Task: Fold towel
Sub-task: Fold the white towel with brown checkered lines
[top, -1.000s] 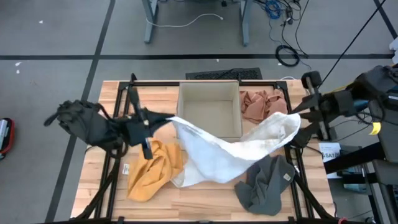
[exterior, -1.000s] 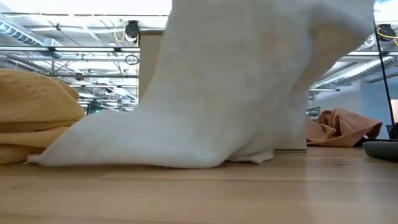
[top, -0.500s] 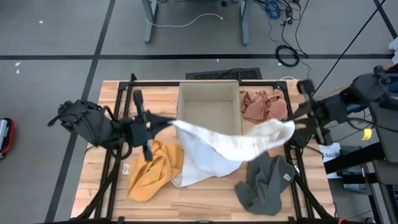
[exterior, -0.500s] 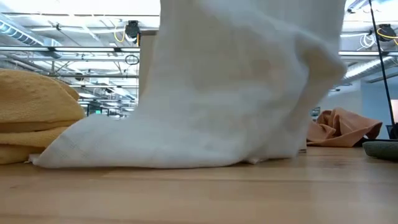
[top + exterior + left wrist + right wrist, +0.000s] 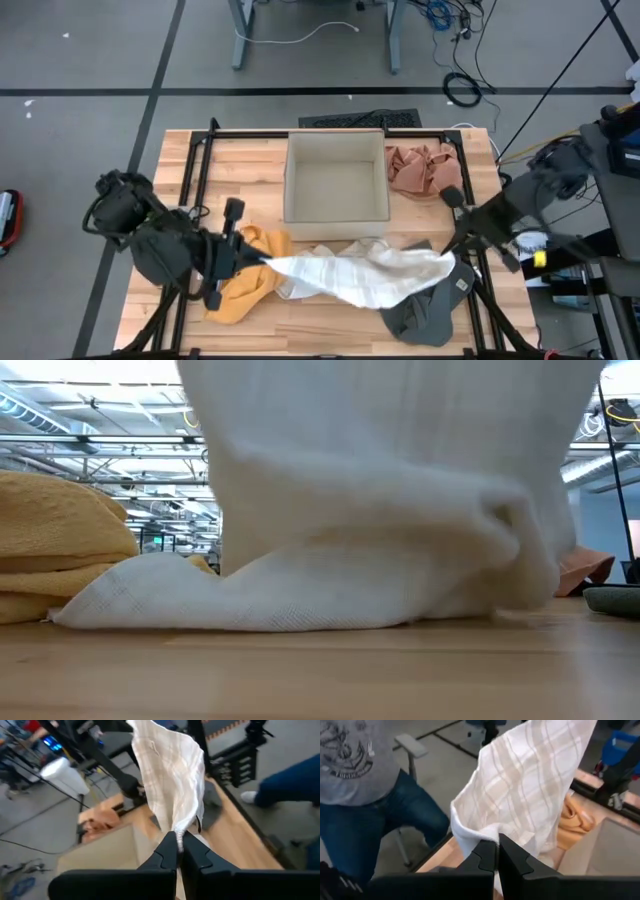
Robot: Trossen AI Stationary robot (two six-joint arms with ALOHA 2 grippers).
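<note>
A white towel (image 5: 350, 275) with faint beige checks stretches between my two grippers over the near half of the table. Its lower part (image 5: 250, 605) lies on the wood. My left gripper (image 5: 262, 262) is shut on the towel's left end, just past a yellow cloth. My right gripper (image 5: 447, 255) is shut on its right end, above a grey cloth. In the left wrist view the towel (image 5: 170, 775) runs away from the shut fingers, and the right wrist view shows the towel (image 5: 530, 785) the same way. My left gripper pinches the towel's left end (image 5: 176, 826) between its two fingers, where the cloth is gathered into a bunch. It comes slanting down from the table's left. The towel runs off toward the other gripper, sagging, with its lower part on the table. My right gripper pinches the towel's right end (image 5: 487, 834) at a folded-over edge between its two fingers. It comes slanting down from the table's right. The cloth spreads wide beyond the fingers and sags toward the table's middle.
An open cardboard box (image 5: 336, 180) stands at the far middle, with a pink-brown cloth (image 5: 418, 168) to its right. A yellow cloth (image 5: 245, 280) lies near left, a grey cloth (image 5: 430, 305) near right. A seated person (image 5: 365, 780) shows at the table's near side.
Both grippers have gone down and toward the table's near edge, tipping their fingers downward. The towel's raised span, which hung in front of the box, has come with them and now hangs lower and more bunched over the near half. Its lower part has stayed on the table.
</note>
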